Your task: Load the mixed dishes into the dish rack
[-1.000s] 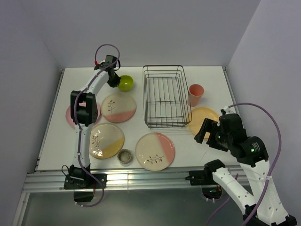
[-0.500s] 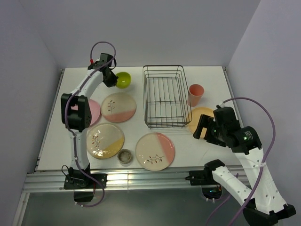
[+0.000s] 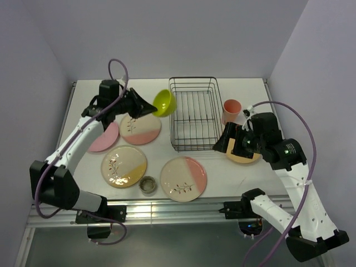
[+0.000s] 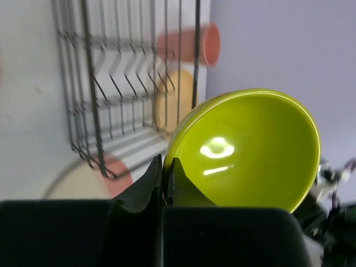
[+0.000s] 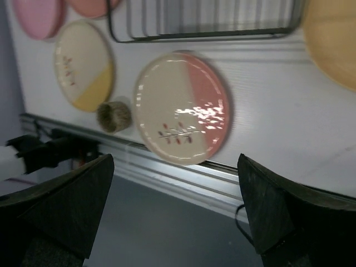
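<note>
1. Top external: the left gripper (image 3: pixel 146 107) is clamping the tilted lime-green bowl (image 3: pixel 164 102) aloft, just beside the dish rack (image 3: pixel 170 111) at its left edge
2. the right gripper (image 3: pixel 222 139) is hovering spread open over the orange-yellow plate (image 3: pixel 246 156) edge

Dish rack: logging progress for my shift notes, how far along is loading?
Nothing done: the dish rack holds no dishes. In hand: the left gripper holds the lime-green bowl aloft beside it. Left: five plates, the tumbler and the grey cup on the table.
</note>
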`<state>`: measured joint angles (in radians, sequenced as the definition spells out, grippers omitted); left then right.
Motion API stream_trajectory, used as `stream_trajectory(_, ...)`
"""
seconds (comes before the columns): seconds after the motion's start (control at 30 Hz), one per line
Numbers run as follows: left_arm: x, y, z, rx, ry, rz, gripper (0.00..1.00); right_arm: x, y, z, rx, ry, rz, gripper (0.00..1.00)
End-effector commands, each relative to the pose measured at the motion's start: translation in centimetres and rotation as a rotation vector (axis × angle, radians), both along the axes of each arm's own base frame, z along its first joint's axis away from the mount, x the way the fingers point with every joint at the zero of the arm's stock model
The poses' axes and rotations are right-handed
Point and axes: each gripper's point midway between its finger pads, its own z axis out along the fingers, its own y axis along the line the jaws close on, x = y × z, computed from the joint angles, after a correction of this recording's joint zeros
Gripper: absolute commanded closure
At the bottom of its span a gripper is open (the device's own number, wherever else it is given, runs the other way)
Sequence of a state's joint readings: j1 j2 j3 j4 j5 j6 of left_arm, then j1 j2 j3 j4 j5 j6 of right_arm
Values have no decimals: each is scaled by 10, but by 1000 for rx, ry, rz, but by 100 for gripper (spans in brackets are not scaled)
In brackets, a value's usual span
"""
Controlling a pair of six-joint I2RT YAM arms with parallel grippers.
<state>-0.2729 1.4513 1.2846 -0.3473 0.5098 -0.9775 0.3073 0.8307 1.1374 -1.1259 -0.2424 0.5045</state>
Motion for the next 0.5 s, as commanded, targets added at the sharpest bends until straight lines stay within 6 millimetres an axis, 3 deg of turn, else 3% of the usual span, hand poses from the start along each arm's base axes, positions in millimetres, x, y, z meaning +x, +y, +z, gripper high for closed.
stream_trajectory(0.0, -59, -39, 46, -168, -93, -207, 100, 16, 46, 64, 253, -157, 146, 0)
stream_trajectory(0.1, -88, -48, 53, -173, -83, -211, 100, 21, 65, 87, 381, -180, 184, 0)
stream_trajectory(0.2, -110, -59, 64, -191, -98, -230, 100, 31, 76, 95, 442, -175, 193, 0)
stream_trajectory(0.43, -127, -70, 68, -184, -91, -243, 100, 43, 94, 125, 536, -230, 212, 1)
stream_trajectory(0.47, -127, -70, 68, -183, -92, -242, 100, 41, 98, 136, 563, -257, 223, 1)
